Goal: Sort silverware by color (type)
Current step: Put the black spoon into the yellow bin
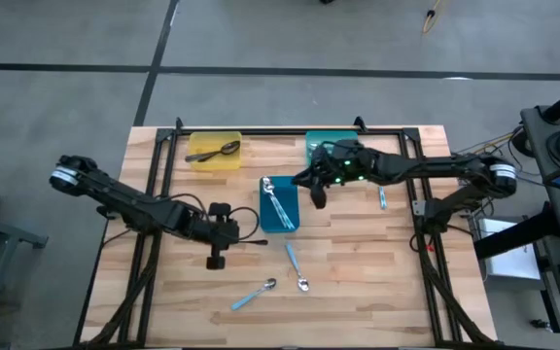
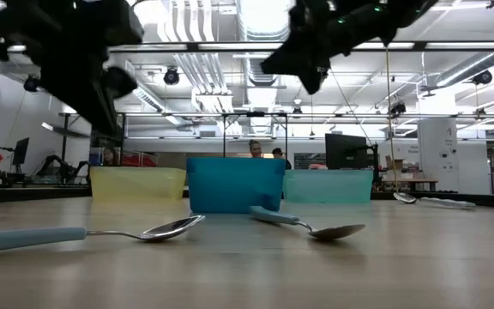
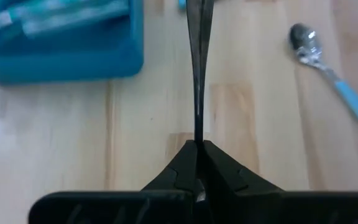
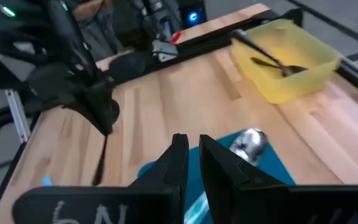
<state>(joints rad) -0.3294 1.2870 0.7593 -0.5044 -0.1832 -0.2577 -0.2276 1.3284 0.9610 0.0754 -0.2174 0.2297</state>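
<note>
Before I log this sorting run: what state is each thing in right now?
left gripper: shut on dark spoon, lifted
right gripper: nearly shut, empty, above blue tray
blue tray: holds blue-handled spoons
yellow tray: holds two dark spoons
teal tray: contents unclear

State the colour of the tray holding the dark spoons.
Yellow tray; dark spoons inside. Right wrist view shows them best.

Two matte black jointed arms with silver collars at their shoulders; the right pincer (image 1: 316,191) carries small green lights, and white handwritten marks show on its wrist block.
</note>
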